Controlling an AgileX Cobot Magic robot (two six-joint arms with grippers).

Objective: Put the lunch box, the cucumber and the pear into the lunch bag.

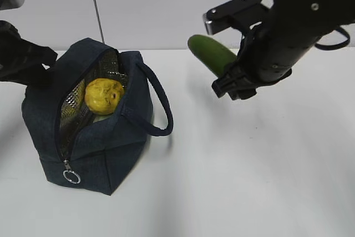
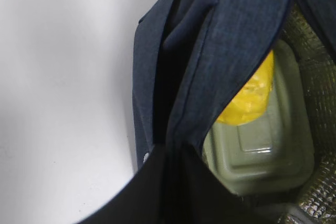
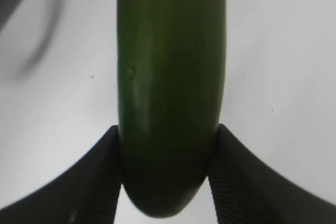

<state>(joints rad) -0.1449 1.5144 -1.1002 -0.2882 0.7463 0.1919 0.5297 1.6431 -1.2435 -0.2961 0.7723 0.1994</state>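
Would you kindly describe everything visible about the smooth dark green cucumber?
The smooth dark green cucumber is a glossy cylinder with rounded ends and a tiny dimple on its skin. It is off the white table, tilted, its free end pointing up and left toward the dark navy fabric lunch bag. The right gripper clamps it near one end, one black finger on each side.

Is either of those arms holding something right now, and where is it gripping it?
The right gripper holds the cucumber by one rounded end, a finger on each side. The left gripper pinches the lunch bag's fabric at its far edge.
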